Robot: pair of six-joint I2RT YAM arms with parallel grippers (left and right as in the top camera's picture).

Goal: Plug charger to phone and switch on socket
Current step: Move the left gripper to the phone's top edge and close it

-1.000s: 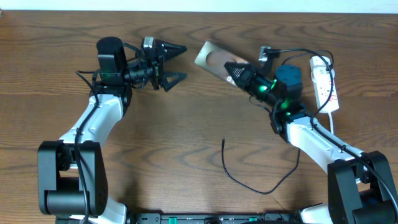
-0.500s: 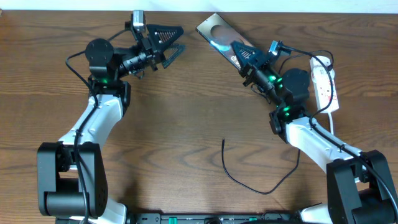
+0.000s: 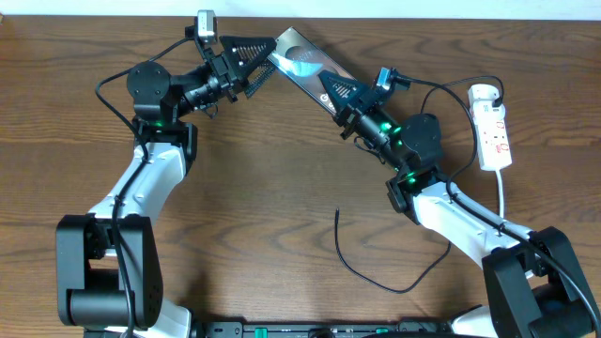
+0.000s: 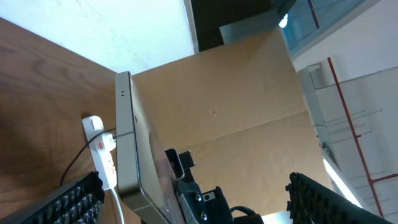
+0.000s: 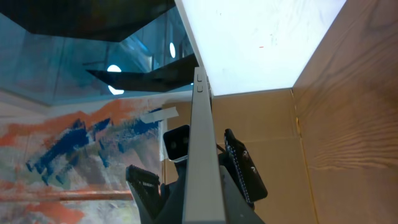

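While the right gripper (image 3: 345,92) has its fingers pinched tight on the phone (image 3: 302,64), the thing is up off the table (image 3: 282,160), held on a slant toward the far side, so not lying flat at all. The grip is on the phone's lower right end. The other end points up and left, straight at the left gripper (image 3: 273,57). That one is spread about as wide as it goes, with nothing in its grip. From above, the phone's free end sits right at the mouth of it, between the two tips, but I honestly can't tell whether it touches either one. On the left wrist camera the phone shows edge-on, a thin metallic side, with the two ribbed black fingers (image 4: 68,202) way out at the bottom corners, well apart from it. The right wrist camera gives the same edge-on look, the phone rising out of the clamped fingers.

The charger (image 3: 376,280) is lying loose on the table nearer the front, a thin black cable curling in a loop, its tip end well apart from the phone and in neither gripper. Its other end runs under the right arm and I lose it there. The socket (image 3: 494,127) lies flat on the table off to the right, its white cord (image 3: 503,202) trailing toward the near side, apart from both grippers.
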